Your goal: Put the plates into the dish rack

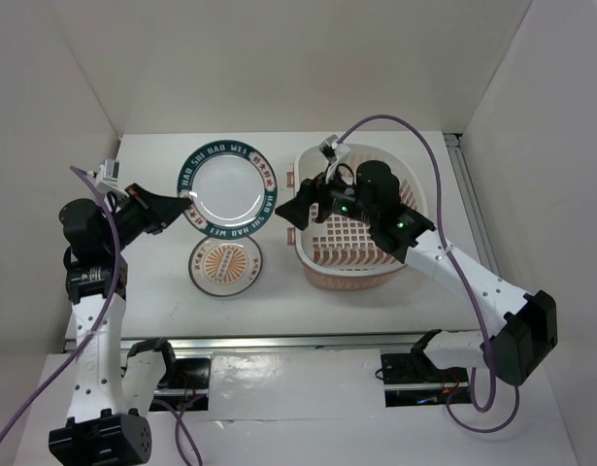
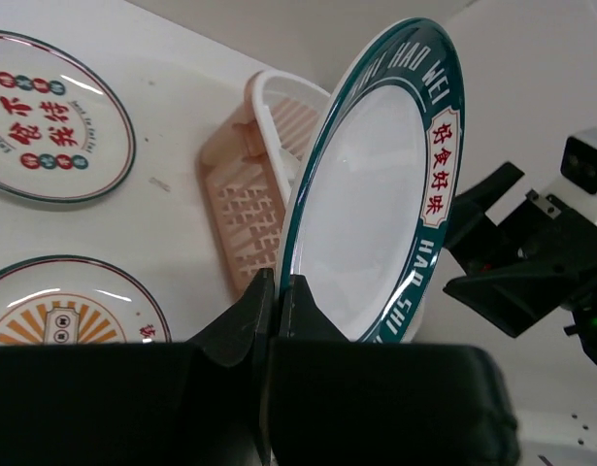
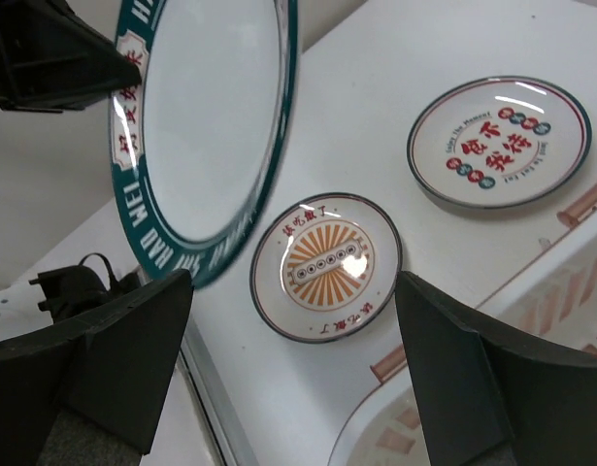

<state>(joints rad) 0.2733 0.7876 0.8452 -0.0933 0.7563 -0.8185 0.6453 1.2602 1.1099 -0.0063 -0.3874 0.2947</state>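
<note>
Teal-rimmed plate [image 2: 366, 194], "HAO SHI HAO WEI", in left gripper [image 2: 277, 288]

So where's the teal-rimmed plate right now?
Top view, left of centre: the teal-rimmed plate is held by the left fingers, beyond the sunburst plate, left of the pink rack.

1. The teal-rimmed plate [image 1: 227, 189], raised in the left gripper [image 1: 188, 200], blocks the middle of the table [image 1: 279, 303].
2. The right gripper [image 1: 296, 209], jaws wide, crowds the left rim of the rack [image 1: 347, 280], just beside that plate.
3. The table is bare along its near edge, past the sunburst plate [image 1: 225, 264].
</note>
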